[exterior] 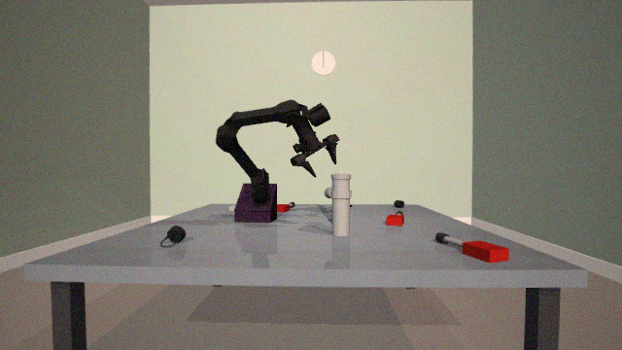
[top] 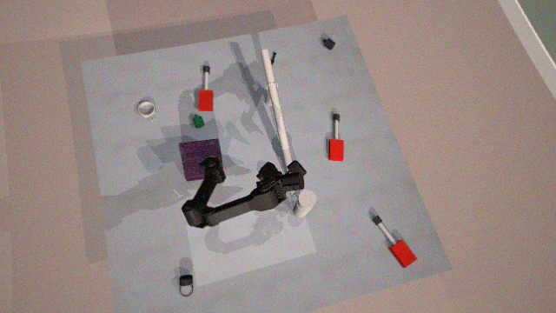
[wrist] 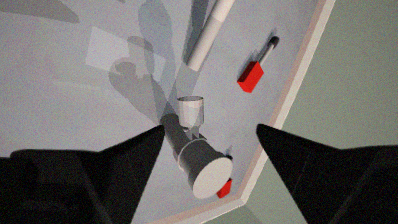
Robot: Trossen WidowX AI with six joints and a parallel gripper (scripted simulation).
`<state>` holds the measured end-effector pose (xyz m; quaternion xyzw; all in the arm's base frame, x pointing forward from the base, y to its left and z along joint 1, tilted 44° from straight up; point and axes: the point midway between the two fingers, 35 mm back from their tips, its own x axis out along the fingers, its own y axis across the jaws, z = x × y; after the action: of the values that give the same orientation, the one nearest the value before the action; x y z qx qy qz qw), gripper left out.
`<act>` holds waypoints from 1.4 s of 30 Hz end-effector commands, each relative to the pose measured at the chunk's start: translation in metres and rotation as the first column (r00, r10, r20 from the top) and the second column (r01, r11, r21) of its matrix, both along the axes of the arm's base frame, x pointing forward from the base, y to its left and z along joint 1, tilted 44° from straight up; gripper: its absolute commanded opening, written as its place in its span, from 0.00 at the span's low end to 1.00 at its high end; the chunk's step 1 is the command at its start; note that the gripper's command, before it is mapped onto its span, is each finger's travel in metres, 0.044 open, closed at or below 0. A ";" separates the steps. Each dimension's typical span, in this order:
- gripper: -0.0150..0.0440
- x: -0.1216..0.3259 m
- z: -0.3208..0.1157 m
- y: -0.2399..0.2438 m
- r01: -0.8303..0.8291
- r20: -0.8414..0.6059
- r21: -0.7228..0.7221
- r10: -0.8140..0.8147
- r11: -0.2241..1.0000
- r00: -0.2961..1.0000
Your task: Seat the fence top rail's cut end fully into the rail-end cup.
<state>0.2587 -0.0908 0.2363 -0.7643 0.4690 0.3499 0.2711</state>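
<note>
The white rail (top: 278, 115) (wrist: 206, 42) passes through the loop cap (top: 272, 84) on a thinner post. In the wrist view its cut end stands short of the rail-end cup (wrist: 191, 112) (exterior: 328, 192), with a visible gap. The cup's open mouth faces the rail. It hangs on the brace band (exterior: 342, 194) around the upright big post (exterior: 341, 219) (top: 305, 202), a little below the post cap (wrist: 213, 177) (exterior: 341, 176). My gripper (exterior: 326, 169) (wrist: 210, 128) is open and empty, above the cup and post, touching neither. In the top view the arm hides the rail's cut end.
Red-handled tools (top: 336, 149) (top: 403, 253) (top: 206, 100) lie around the table (exterior: 311, 277). The arm stands on a purple block (top: 191, 167) (exterior: 245, 214). A green piece (top: 198, 121), a white ring (top: 147, 109), a black cap with a loop (top: 186, 281) and a small black part (top: 329, 43) lie apart.
</note>
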 end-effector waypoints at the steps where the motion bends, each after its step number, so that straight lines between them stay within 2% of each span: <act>1: 1.00 -0.003 -0.006 -0.004 -0.009 -0.013 0.000 0.009 1.000 1.000; 7: 1.00 -0.010 -0.032 -0.029 -0.009 -0.011 -0.003 0.009 1.000 1.000; 42: 1.00 0.007 -0.072 -0.056 -0.009 -0.009 -0.005 0.009 1.000 1.000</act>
<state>0.2654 -0.1447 0.1729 -0.7683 0.4672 0.3460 0.2678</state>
